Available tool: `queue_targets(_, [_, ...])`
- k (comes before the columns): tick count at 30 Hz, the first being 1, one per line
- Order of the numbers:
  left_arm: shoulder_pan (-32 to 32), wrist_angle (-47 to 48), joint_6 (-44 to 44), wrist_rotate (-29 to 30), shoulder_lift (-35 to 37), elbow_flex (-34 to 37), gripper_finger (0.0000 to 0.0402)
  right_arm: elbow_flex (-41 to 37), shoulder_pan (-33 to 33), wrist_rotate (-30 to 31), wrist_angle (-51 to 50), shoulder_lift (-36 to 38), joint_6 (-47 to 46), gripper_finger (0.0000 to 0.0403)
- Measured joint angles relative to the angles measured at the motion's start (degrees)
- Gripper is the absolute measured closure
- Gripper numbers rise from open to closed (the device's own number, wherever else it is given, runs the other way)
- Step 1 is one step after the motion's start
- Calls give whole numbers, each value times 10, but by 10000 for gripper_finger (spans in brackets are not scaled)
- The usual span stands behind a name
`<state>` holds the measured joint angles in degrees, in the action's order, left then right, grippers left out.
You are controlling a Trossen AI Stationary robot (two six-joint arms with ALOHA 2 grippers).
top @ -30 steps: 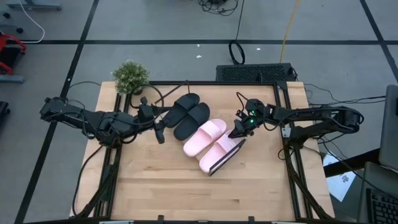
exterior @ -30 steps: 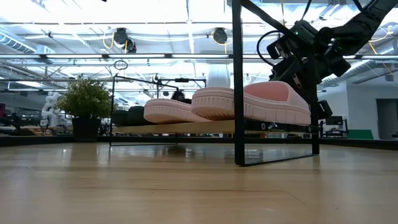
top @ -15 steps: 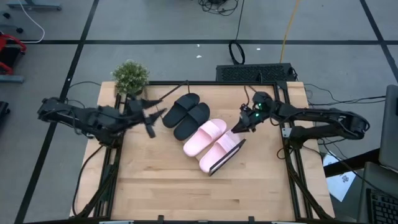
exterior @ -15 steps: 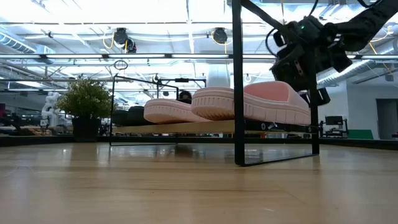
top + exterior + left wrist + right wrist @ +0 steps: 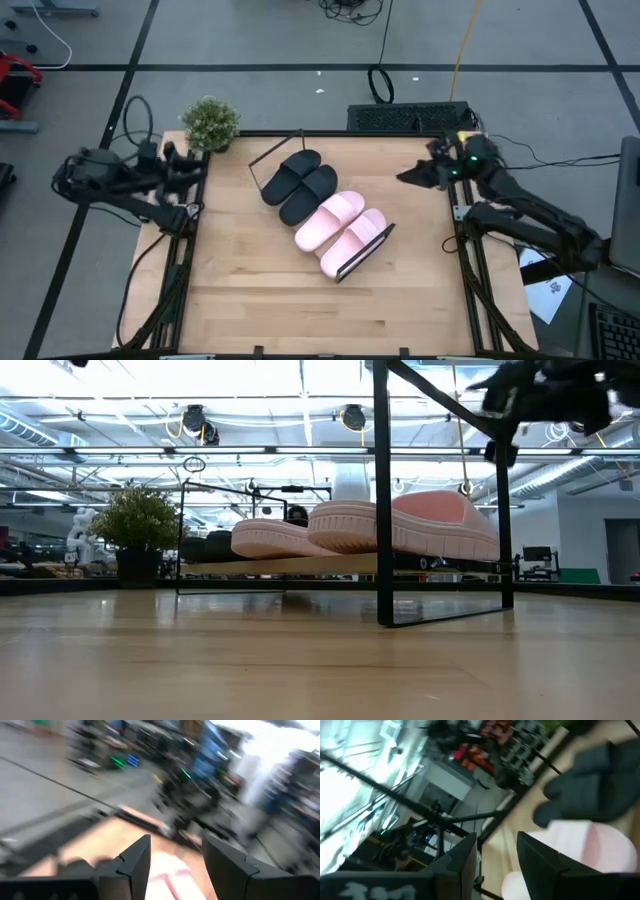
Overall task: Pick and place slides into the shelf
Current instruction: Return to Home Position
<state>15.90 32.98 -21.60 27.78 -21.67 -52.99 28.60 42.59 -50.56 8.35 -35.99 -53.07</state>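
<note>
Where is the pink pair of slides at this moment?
In the high view, the pink pair lies on the shelf near the middle of the table, just right of the black pair and beside the shelf's nearer wire frame.

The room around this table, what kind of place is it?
Probably a robotics lab or workshop: exposed ceiling pipes, cables on a taped floor, and the left arm and right arm flanking a wooden table.

I see the black slides (image 5: pixel 297 183) and pink slides (image 5: pixel 341 231) side by side on the shelf (image 5: pixel 372 246) mid-frame; left gripper (image 5: pixel 188 163) far left, right gripper (image 5: pixel 414 176) upper right.
</note>
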Motion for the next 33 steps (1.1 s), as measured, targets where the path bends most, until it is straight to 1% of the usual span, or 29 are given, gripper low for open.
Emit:
queue_targets(2, [0,47,0,-75,25,0,224,0,13,-25,-2,37,15,275])
queue_targets(3, [0,67,-5,-103,34,0,224,0,18,-38,-4,56,26,275])
queue_targets(4, [0,86,-13,-117,39,0,224,0,21,-54,-10,75,45,275])
queue_targets(7, [0,132,-47,-127,40,20,224,0,21,-81,-44,130,90,275])
queue_targets(10, [0,133,-56,-137,43,75,224,0,21,-70,-110,186,125,275])
queue_targets(12, [0,96,-57,-147,53,124,224,0,21,-36,-166,227,156,275])
queue_targets(15, [0,-13,-51,-161,85,213,224,0,21,23,-235,285,181,275])
queue_targets(16, [0,-56,-42,-171,99,243,224,0,21,39,-246,302,185,275])
queue_targets(18, [0,-137,-15,-189,131,298,224,-1,21,48,-241,331,196,275])
queue_targets(19, [0,-169,-5,-189,146,324,224,-1,20,54,-228,343,200,275])
queue_targets(21, [1,-202,6,-189,170,365,224,-17,20,55,-179,358,195,275])
queue_targets(24, [1,-225,3,-181,194,411,224,-83,19,41,-50,353,148,275])
queue_targets(26, [1,-252,19,-175,202,428,224,-148,15,41,77,332,112,275])
queue_targets(29, [0,-250,42,-164,203,435,224,-241,12,43,252,288,78,275])
queue_targets(31, [0,-243,50,-147,204,436,224,-275,15,50,324,259,69,275])
queue_targets(32, [-3,-235,50,-139,204,435,224,-272,18,49,307,253,73,275])
queue_targets(33, [-5,-225,49,-131,206,435,224,-269,21,34,287,242,80,275])
